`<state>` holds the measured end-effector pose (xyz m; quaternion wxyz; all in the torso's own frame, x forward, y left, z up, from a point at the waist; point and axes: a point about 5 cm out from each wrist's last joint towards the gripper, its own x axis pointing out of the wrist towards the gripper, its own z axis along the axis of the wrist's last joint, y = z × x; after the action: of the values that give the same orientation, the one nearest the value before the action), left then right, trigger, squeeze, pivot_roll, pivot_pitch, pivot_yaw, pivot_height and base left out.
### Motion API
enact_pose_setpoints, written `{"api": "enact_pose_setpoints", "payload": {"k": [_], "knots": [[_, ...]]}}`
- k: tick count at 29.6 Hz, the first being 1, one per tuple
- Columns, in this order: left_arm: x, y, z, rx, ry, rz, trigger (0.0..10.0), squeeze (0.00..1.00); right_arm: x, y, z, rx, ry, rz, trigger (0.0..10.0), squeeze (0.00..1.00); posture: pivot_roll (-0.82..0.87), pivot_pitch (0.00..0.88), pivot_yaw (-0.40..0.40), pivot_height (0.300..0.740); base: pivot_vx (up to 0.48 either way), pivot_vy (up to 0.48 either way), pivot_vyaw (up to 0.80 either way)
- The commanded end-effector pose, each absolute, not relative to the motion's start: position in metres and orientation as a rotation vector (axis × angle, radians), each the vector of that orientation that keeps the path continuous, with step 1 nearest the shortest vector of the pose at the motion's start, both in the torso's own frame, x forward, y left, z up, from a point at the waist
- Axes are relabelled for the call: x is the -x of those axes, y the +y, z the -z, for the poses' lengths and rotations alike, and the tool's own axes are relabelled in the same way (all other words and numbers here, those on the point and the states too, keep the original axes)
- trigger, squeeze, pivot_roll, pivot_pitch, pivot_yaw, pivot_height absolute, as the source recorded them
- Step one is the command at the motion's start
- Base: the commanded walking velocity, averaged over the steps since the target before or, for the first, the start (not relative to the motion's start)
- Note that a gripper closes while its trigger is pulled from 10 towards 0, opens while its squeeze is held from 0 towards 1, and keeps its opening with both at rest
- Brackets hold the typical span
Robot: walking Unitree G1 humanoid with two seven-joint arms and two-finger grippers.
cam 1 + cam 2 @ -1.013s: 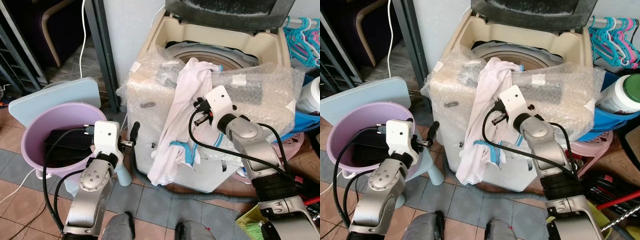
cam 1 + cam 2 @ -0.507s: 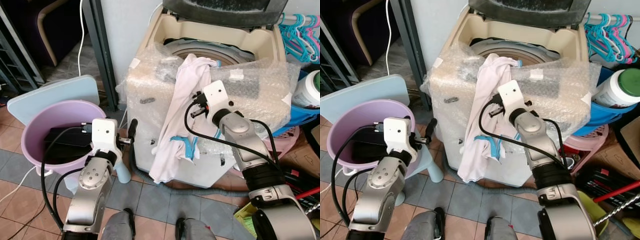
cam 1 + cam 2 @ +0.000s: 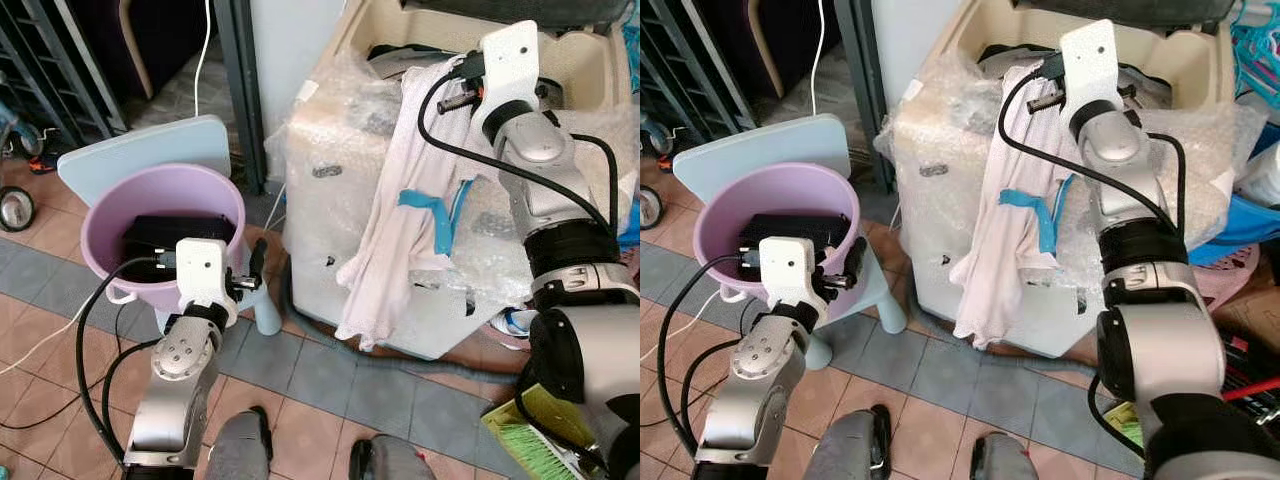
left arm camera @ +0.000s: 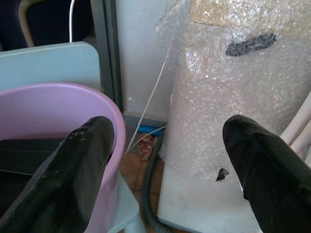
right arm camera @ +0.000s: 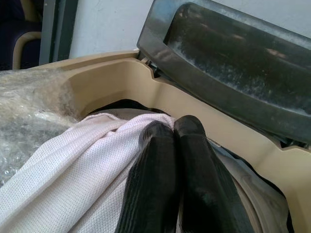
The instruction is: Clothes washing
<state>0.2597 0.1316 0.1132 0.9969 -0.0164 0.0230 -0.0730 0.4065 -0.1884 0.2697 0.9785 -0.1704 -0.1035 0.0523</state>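
We find the right end effector (image 5: 174,133) pinched shut on the white knit garment (image 3: 400,220) at the beige bubble-wrapped washing machine (image 3: 330,170) rim, twelve o'clock. The hanging bulk risks dragging it floorward. The left end effector (image 4: 165,141) hovers agape, empty.

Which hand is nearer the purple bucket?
Left. The left hand hangs open just beside the purple bucket; the right hand is up at the washing machine, pinching the white shirt.

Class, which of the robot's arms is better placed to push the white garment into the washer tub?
Right. The right gripper is already at the white garment on the washer rim; the left gripper hangs open by the purple bucket.
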Motion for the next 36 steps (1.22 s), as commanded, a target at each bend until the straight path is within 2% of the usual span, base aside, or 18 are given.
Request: {"api": "enact_pose_setpoints", "payload": {"k": [1,15,23,25,31,36], "knots": [[-0.259,0.133,-0.117,0.035,0.03,0.138,10.0,0.0,-0.407,-0.194,-0.288,0.328,-0.281,-0.079,0.0,0.0,-0.01,0.125,-0.01,0.74,0.281,0.0,0.0],[-0.259,0.133,-0.118,0.032,0.022,0.151,10.0,0.0,-0.412,-0.19,-0.309,0.333,-0.369,-0.077,0.0,0.0,-0.01,0.126,-0.006,0.74,0.335,0.0,0.0],[-0.253,0.131,-0.114,0.032,0.037,0.155,10.0,0.0,-0.413,-0.184,-0.308,0.344,-0.377,-0.172,0.0,0.0,0.0,0.124,-0.007,0.74,0.302,0.0,0.0],[-0.252,0.133,-0.113,0.028,0.039,0.154,10.0,0.0,-0.414,-0.175,-0.324,0.443,-0.411,-0.221,0.0,0.0,0.0,0.121,-0.013,0.74,0.315,0.0,0.0],[-0.252,0.135,-0.112,0.032,0.041,0.139,10.0,0.0,-0.414,-0.176,-0.355,0.468,-0.463,-0.181,0.0,0.0,0.01,0.119,-0.024,0.74,0.367,0.0,0.0],[-0.251,0.135,-0.112,0.035,0.039,0.126,10.0,0.0,-0.406,-0.176,-0.393,0.463,-0.599,-0.125,0.0,0.0,0.01,0.117,-0.031,0.74,0.371,0.0,0.0]]}}
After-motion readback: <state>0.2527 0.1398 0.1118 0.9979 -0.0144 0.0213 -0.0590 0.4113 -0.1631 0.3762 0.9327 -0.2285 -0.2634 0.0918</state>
